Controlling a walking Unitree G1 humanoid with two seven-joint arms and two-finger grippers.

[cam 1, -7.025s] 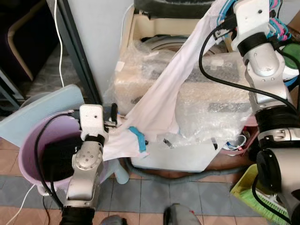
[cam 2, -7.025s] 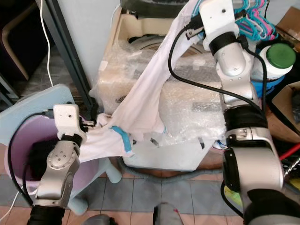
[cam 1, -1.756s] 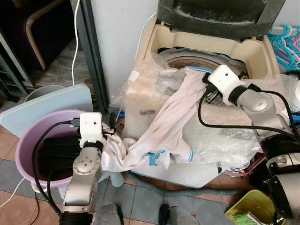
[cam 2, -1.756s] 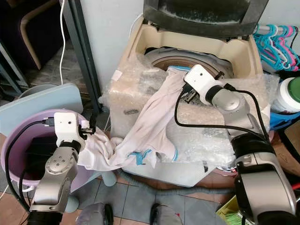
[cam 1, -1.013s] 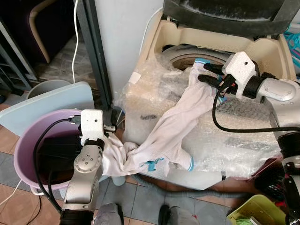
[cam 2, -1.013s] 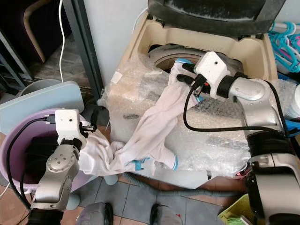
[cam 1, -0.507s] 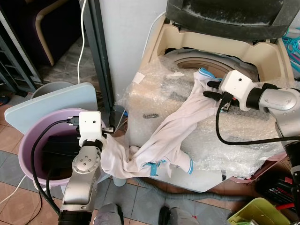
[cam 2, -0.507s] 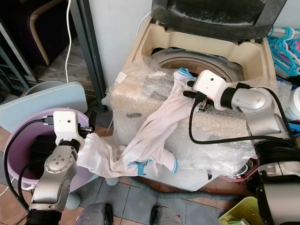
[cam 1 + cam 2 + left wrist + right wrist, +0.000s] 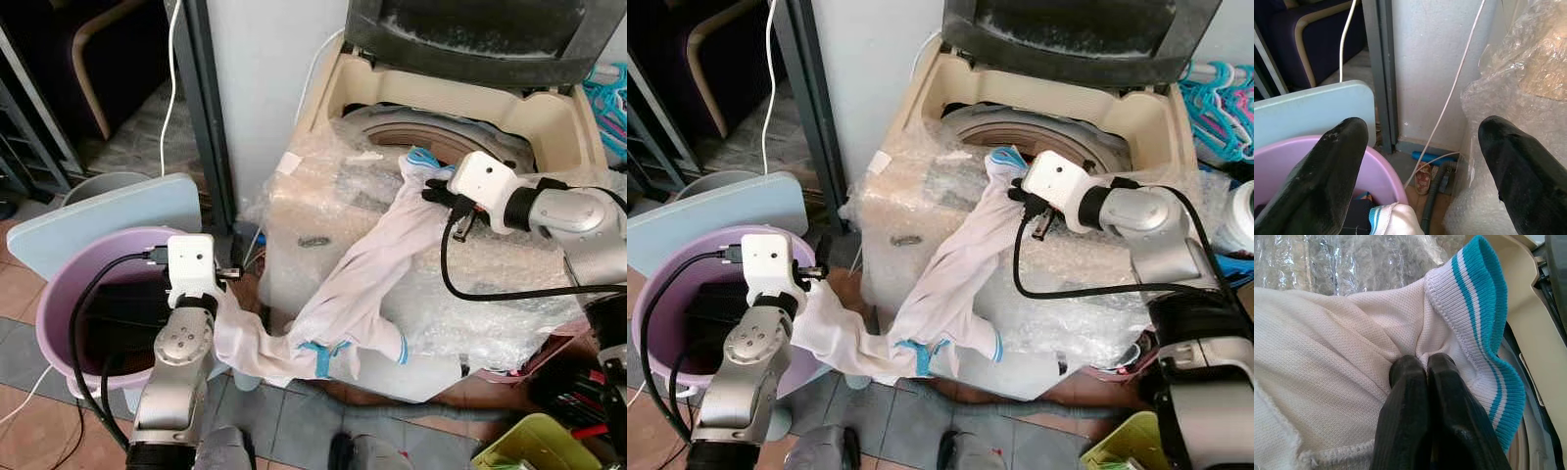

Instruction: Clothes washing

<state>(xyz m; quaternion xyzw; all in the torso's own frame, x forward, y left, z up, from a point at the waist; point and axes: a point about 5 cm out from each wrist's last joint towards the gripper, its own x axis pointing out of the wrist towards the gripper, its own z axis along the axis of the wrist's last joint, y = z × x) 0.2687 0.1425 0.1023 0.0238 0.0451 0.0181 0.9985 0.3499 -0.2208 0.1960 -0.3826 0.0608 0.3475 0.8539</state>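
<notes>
Shirt [image 9: 367, 274], white with teal-striped cuffs, lies draped from the rim of the washing machine [image 9: 333, 88] down over its bubble-wrapped front, the lower end trailing toward the purple basin [image 9: 54, 294] beside the machine. I judge it light and limp (it will sag and bunch wherever it isn't held), so the knit cuff is the sensible place to pinch; it looks thicker and less likely to slip.

My right gripper [image 9: 1422, 364] has exactly that: fingers closed tight on a fold just beside the striped cuff, at the machine's drum opening. The right arm reaches in across the front of the machine, forearm roughly level, wrist turned toward the drum.

My left gripper [image 9: 1420, 161] sits by the basin with its fingers spread wide, gripping nothing, though a shirt hem lies just below them. The left arm stands bent upward beside the machine's lower corner.
</notes>
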